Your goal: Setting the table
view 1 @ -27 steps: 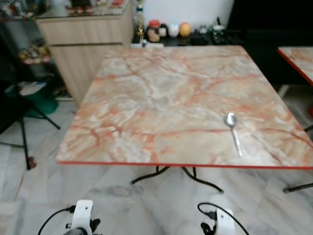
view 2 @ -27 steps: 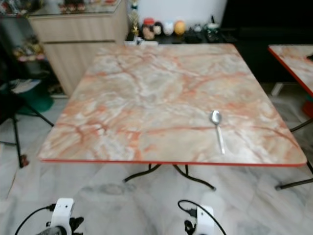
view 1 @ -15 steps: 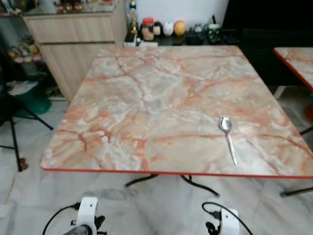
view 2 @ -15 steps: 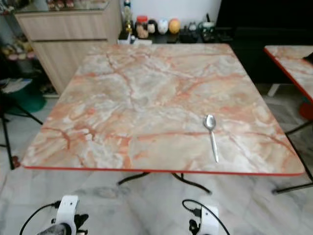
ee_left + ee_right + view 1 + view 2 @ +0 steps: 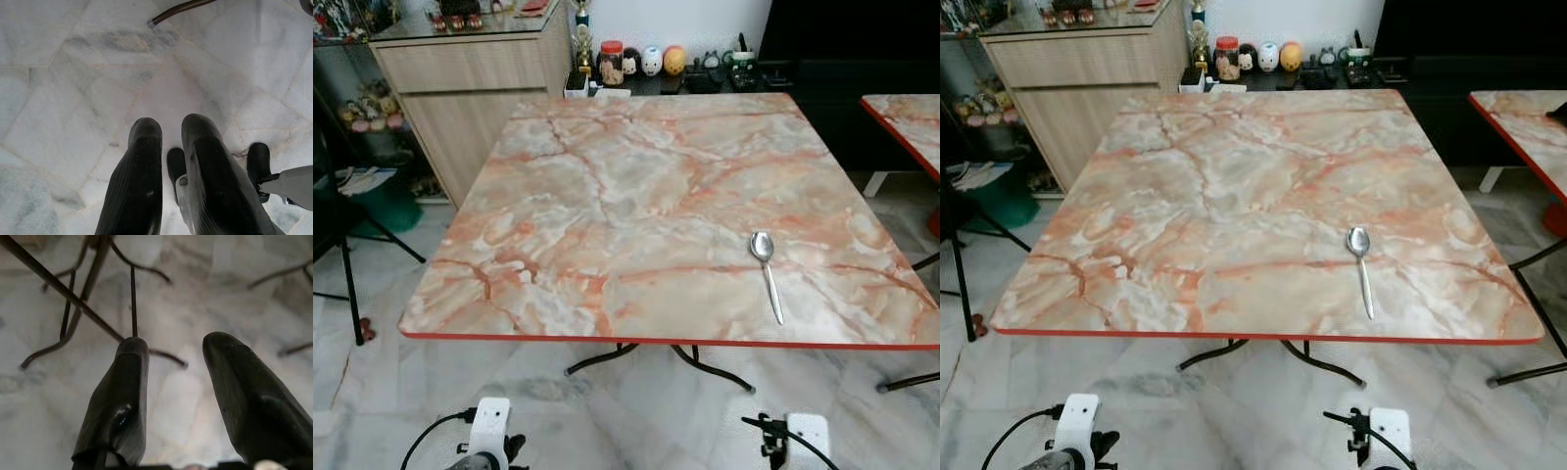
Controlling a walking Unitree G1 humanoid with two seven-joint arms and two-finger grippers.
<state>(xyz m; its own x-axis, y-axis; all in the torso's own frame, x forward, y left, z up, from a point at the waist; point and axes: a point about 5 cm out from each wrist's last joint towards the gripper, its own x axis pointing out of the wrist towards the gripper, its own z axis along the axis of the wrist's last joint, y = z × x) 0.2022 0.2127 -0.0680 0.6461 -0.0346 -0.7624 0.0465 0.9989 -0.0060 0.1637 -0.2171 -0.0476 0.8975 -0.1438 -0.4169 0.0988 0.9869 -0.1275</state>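
Left eye view: the spoon (image 5: pixel 766 273) lies right of centre on the marble-patterned table (image 5: pixel 607 215), handle running toward the lower edge of the frame, bowl away. The right gripper (image 5: pixel 171 382) (fingers parted, empty) hangs nearer it than the left gripper (image 5: pixel 171 166), fingers nearly together, holding nothing. Since the earlier frame the camera has shifted; the spoon has not moved.

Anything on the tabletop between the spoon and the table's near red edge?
Nothing: bare marble separates the spoon from the table edge, as the left eye view shows.
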